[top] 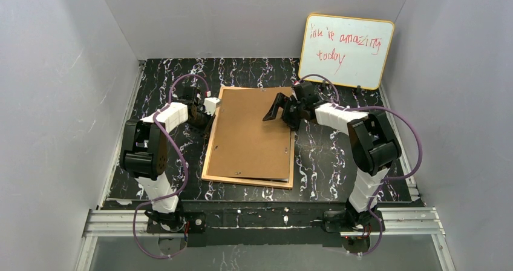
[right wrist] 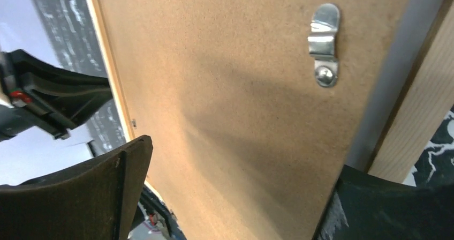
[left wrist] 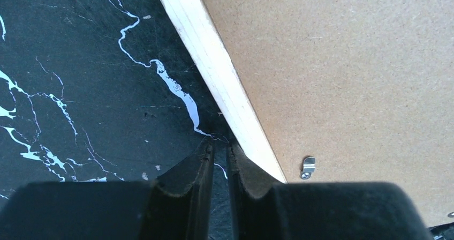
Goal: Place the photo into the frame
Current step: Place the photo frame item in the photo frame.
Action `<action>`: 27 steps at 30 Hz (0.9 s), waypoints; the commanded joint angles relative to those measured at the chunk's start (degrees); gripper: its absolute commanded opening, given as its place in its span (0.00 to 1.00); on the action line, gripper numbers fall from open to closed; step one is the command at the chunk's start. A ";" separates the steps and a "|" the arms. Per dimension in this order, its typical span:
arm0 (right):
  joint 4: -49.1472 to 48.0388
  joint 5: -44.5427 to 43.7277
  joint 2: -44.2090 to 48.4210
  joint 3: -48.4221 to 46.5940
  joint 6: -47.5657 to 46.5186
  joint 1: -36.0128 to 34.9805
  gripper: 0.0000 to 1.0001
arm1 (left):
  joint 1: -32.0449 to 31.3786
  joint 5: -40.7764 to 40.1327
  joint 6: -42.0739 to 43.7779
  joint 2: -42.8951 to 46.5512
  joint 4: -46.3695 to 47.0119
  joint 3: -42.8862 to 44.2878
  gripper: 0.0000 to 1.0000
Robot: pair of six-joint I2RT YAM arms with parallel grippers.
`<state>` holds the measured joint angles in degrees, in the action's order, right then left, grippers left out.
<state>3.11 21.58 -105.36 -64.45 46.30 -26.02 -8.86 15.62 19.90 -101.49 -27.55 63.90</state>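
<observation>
Looking down on the frame [left wrist: 225, 84], face down mid-bench [left wrist: 80, 63], with the back panel [top: 251, 135] laid over it, a touch askew, wood showing along the left, near and right sides. No sight of the photo as such: likely under the panel, but cannot tell (grey strip [right wrist: 391, 74] between panel and right rail: pane or print back, hard to say).

Down at the frame's left rail, towards the far corner, the left gripper [left wrist: 219, 146]: jaws all but closed, only a slit between, holding nothing, one tip touching or just beside the pale outer edge. Over the panel's far right part, the right gripper [top: 277, 115]: jaws spread wide, gripping nothing, with bare board and a metal clip [right wrist: 325, 44] in view between them. Cannot tell whether resting on the board or hovering just above it.

Judged to be the closing-up step: seating the panel square in the frame, then fastening it. Next calls for nudging the panel straight, bracing the frame from the left to stop it sliding on the slick bench, pressing the board flat, then turning the clips to lock it (a second tab [left wrist: 307, 167] near the left rail). Small, flat hardware: needs a fine fingertip push rather than a grasp.
</observation>
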 commanded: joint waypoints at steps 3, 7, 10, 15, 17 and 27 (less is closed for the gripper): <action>17.24 -12.91 0.07 -8.09 -4.80 -3.21 0.99 | -0.20 -0.75 0.00 2.68 -2.12 0.95 0.14; 23.39 -17.85 -0.71 -12.53 -6.49 -4.24 0.99 | -0.11 -1.03 0.25 2.85 -2.13 0.70 0.13; 27.49 -21.11 -1.29 -15.53 -7.85 -5.58 0.99 | 0.15 -1.07 0.40 2.76 -2.11 0.63 0.13; 30.08 -23.35 -1.80 -17.56 -9.27 -6.38 0.99 | 0.34 -1.02 0.38 2.44 -2.28 0.68 0.13; 29.82 -22.68 -1.34 -17.65 -9.54 -6.41 0.99 | 0.42 -0.98 0.55 2.51 -2.42 0.57 0.13; 31.79 -20.55 -1.17 -22.15 -12.97 -6.36 0.99 | 1.32 -0.81 0.81 2.27 -3.70 2.07 0.15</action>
<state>34.39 1.45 -107.00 -81.95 35.73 -31.99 -8.34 14.35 20.16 -101.47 -28.58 63.92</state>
